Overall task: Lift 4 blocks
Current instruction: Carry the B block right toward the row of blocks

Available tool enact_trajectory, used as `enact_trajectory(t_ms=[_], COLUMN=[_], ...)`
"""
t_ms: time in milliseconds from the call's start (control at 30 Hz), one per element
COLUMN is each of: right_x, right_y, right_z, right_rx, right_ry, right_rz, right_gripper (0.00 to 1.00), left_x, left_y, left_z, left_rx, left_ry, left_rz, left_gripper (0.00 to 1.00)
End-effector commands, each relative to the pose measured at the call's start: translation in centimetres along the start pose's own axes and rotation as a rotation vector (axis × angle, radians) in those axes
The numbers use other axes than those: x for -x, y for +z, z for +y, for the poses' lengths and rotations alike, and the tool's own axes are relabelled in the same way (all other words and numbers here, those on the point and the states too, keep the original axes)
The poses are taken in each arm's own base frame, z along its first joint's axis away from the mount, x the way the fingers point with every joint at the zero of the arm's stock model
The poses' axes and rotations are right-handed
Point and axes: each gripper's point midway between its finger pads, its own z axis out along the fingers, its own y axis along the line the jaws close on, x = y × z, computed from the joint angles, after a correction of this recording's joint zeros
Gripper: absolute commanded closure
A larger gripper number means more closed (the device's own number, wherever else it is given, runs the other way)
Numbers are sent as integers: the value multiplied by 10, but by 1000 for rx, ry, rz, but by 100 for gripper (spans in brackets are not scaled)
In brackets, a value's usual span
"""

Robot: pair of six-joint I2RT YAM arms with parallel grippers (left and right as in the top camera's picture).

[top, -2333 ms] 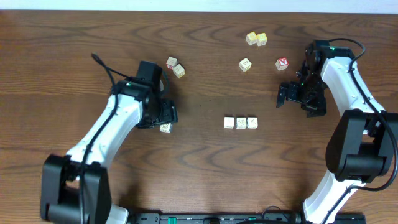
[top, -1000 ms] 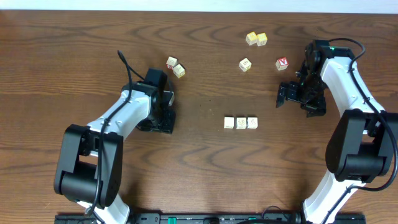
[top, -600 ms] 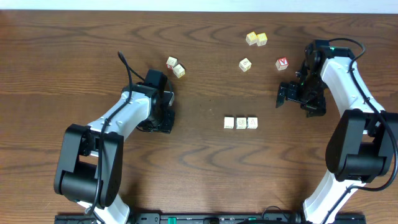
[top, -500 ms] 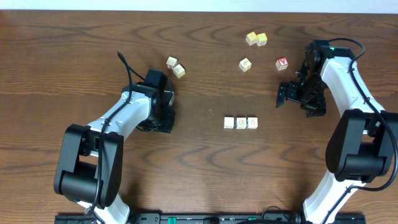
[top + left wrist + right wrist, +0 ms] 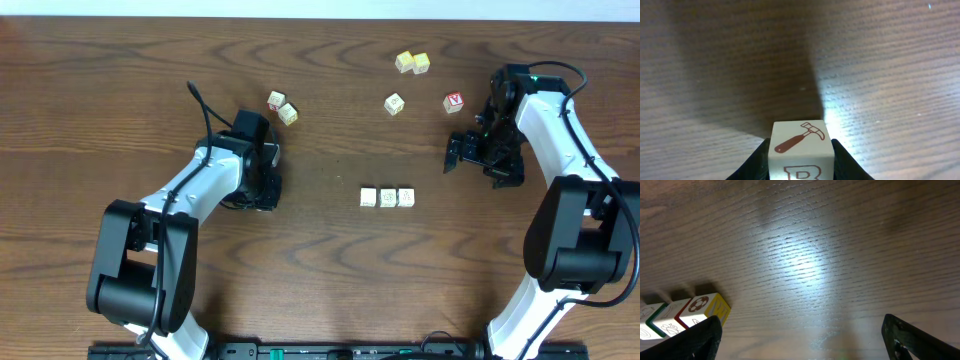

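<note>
Three whitish blocks (image 5: 388,197) lie in a tight row at the table's middle; they also show low on the left in the right wrist view as the row of blocks (image 5: 696,308). A fourth block (image 5: 801,142), printed with a brown hammer and a letter R, sits between my left gripper's (image 5: 800,152) fingers, which press on both its sides. In the overhead view the left gripper (image 5: 262,193) hides this block, and I cannot tell if it still touches the table. My right gripper (image 5: 483,160) stands wide open over bare wood, nothing between its fingers (image 5: 912,337).
Two cubes (image 5: 282,107) lie just beyond the left gripper. At the back lie two yellow-tinted cubes (image 5: 412,63), a single cube (image 5: 394,103) and a red-letter cube (image 5: 454,102) close to the right arm.
The left gripper's jaws have closed in onto the hammer block. The left arm has moved down, and the right arm has not moved.
</note>
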Motion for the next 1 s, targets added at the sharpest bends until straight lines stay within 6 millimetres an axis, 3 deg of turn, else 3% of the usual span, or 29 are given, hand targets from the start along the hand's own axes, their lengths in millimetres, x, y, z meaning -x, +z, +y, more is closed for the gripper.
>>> enact_trajectory(t_ms=[0,133,500,767,967], right_x=[-2,-2,-2,-2,-2], right_y=[-3,-3,-3,-3,-3], right_z=[2,2,2,2,2], right_rx=[7,7,7,7,7], right_ry=[-17,-17,-17,-17,-17], right_rz=[-8,-8,-7,-7,-8], right_gripper=[1,1,1,1,1], left_x=[4,11,27,41,46], left_y=[-6,-14,-9,-2,11], left_z=[-14,-29,-105,-134,-145], left_rx=[-74,-149,-236,-115,-87], left_ry=[-18,-60,-126,-100,-62], left_rz=[6,0,-79,-228,-265], left_gripper=[73,73,73,73,73])
